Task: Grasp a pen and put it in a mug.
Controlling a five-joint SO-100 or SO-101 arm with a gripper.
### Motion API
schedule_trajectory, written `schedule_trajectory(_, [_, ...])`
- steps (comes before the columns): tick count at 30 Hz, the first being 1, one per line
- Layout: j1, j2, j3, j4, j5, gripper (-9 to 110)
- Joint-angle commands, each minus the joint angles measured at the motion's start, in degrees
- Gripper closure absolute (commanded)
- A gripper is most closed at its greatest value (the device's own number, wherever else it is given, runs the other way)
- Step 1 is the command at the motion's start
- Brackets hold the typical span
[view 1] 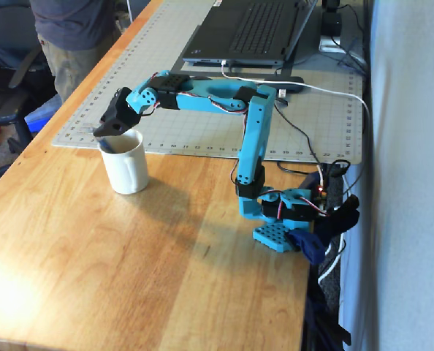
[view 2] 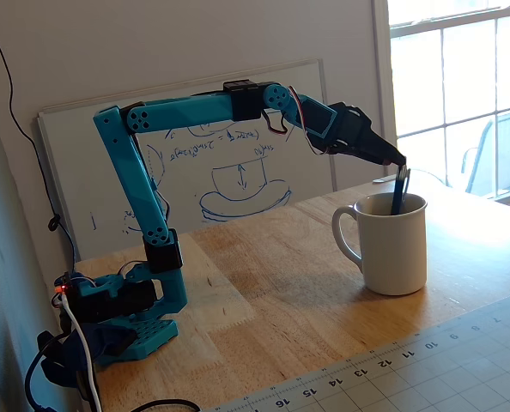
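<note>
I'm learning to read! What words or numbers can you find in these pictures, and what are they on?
"14", "15", "16": printed along the ruler edge of the cutting mat in a fixed view.
Whiteboard: blue handwriting and a drawing, too scribbly to read.
Cutting mat's ruler numbers in a fixed view: too small to read.
Laptop keys: too blurred.
Mug, pen, gripper: no writing visible.

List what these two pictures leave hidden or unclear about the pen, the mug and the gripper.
- The pen's lower part: hidden by the mug wall in one fixed view.
- The pen in the other fixed view: covered by the gripper above the mug.
- The grip: whether the gripper clamps the pen is too small to tell.
</note>
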Motion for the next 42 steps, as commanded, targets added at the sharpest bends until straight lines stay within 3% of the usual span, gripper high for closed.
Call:
schedule_trajectory(1, [0.44, 2.37, -2.37, 0.35, -0.62, 78])
schedule_trajectory(12, [-3.69, 17.05, 0.35, 3.52, -5.19, 85])
schedule_trajectory(24, [-5.45, 36.12, 10.28, 27.25, -53.26, 90])
schedule_trajectory(29, [-5.54, 45.26, 19.16, 34.72, -65.21, 94])
schedule_trajectory(42, [-5.54, 74.18, 51.06, 37.09, -71.89, 98])
